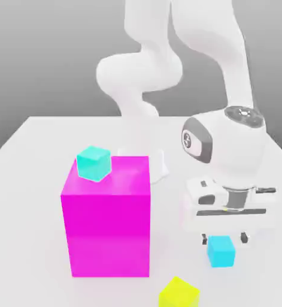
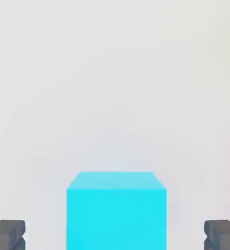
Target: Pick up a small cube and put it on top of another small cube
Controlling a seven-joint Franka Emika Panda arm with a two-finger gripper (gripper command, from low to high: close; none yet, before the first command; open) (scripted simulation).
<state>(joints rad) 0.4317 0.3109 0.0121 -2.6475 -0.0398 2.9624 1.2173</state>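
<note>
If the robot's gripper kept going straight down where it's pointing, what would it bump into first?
Probably the small cyan cube: the open gripper points down at it. Its fingers might slide past the cube's sides and reach the table first; the depth is hard to judge.

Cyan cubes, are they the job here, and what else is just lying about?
Part of the job:
- cyan cube on the table, between the open gripper's fingers
- cyan cube on the magenta block

Just lying about:
- yellow cube
- magenta block, though it supports a cyan cube
</note>
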